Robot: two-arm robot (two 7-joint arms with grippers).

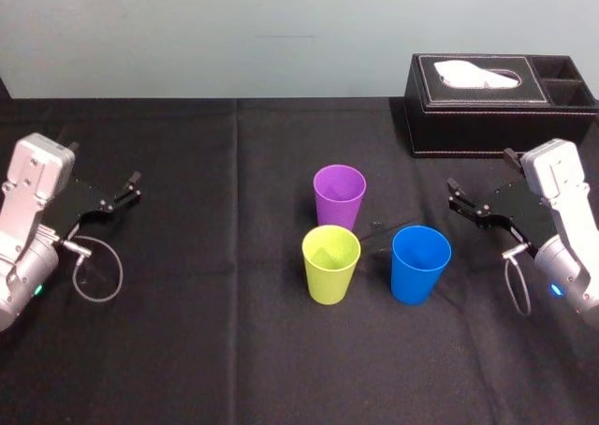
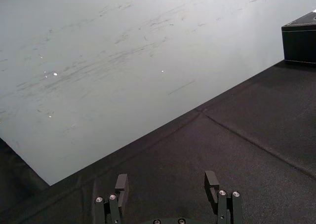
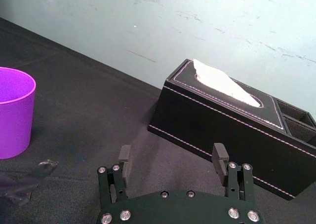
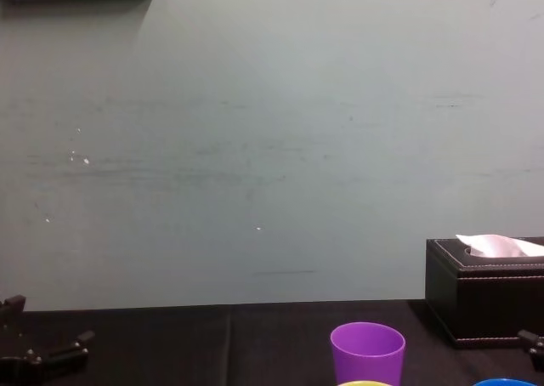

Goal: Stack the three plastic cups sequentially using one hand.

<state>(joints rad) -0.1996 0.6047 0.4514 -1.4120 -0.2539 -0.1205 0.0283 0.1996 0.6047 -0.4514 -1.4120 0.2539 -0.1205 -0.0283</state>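
Observation:
Three plastic cups stand upright and apart on the black cloth mid-table. The purple cup [image 1: 339,196] [image 3: 14,112] [image 4: 367,352] is farthest back, the yellow-green cup [image 1: 330,263] stands in front of it to the left, and the blue cup [image 1: 420,263] to the right. My right gripper [image 1: 458,193] [image 3: 171,157] hovers open and empty to the right of the blue cup, in front of the tissue box. At the table's left side my left gripper [image 1: 134,183] [image 2: 166,181] is parked, open and empty, far from the cups.
A black tissue box [image 1: 498,102] [image 3: 232,120] [image 4: 484,288] with a white tissue sits at the back right, close behind my right gripper. A pale wall [image 4: 255,148] rises behind the table. Bare black cloth [image 1: 215,285] spreads between the left gripper and the cups.

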